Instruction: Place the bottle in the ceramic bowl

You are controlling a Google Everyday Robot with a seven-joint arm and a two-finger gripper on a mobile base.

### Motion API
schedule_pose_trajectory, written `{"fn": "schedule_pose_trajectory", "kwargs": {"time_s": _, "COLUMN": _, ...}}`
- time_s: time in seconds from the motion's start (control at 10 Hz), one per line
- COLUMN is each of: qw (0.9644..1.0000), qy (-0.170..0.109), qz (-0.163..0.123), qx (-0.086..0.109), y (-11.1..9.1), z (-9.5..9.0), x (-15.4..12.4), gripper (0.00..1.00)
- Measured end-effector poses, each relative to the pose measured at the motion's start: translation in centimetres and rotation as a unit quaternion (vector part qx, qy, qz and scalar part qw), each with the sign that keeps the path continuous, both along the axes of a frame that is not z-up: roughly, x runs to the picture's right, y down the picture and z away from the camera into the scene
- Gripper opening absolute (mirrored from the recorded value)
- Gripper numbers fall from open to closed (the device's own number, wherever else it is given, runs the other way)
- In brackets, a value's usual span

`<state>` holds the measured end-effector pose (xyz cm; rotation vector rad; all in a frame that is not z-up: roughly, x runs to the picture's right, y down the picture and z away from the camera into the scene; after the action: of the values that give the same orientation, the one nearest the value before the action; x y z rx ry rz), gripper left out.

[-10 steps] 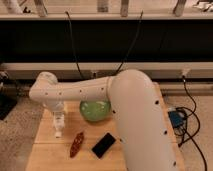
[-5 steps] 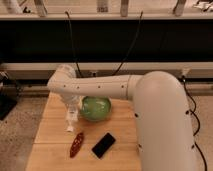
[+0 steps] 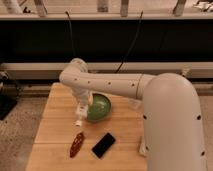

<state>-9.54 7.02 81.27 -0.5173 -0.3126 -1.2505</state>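
pincer over wooden surface, just left of green ceramic bowl, grasping bottle hanging upright, cap down, beside bowl's left rim.

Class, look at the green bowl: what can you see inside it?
The green bowl's visible interior looks empty. The arm hides its left rim. The bottle hangs outside, left of the bowl, beneath the tool.

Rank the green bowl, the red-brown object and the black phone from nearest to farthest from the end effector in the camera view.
The end effector hangs at the green bowl's left edge, with the bottle below it.
1. Green bowl: just to its right.
2. Red-brown object: lower, near the table's front.
3. Black phone: lower right, slightly farther.
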Motion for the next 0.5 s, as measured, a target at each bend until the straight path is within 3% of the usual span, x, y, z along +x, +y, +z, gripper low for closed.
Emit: {"fn": "schedule_pose_trajectory", "kwargs": {"time_s": 0.5, "qw": 0.9987, "qy": 0.044, "qz": 0.025, "qx": -0.009, "y": -0.7, "z": 2.4, "x": 2.7, "gripper": 0.57}}
